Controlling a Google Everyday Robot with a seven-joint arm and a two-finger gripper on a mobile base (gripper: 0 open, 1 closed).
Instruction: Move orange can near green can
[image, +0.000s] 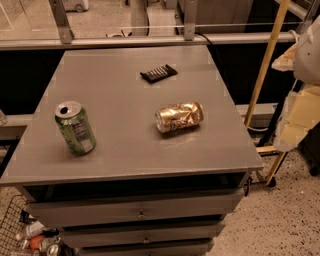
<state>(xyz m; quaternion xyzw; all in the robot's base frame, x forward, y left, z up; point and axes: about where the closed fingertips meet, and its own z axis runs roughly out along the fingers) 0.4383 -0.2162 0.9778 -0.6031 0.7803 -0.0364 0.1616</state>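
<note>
Hand: in view at the right edge. The pale bulky shapes at the right edge (305, 60) are the gripper, but I can't tell its opening, and any load is unknown.

Dented shiny orange-gold metal can (179, 117): lying on its side, right of centre on the flat grey metal table (125, 155). Long axis runs roughly left-right, rim end pointing left. My read: not yet moved.

Green drink can with silver top and white label panel (75, 127): upright near the table's left front, well apart from the orange can. The needed travel is leftward and slightly toward the front edge.

Between the two cans the table is bare. A small black ridged block (158, 73) sits further back, off the path.

Room: drawers (140, 212) under the tabletop, wire basket of bottles (12, 232) lower left, yellow pole (267, 60) to the right, speckled floor (285, 220).
</note>
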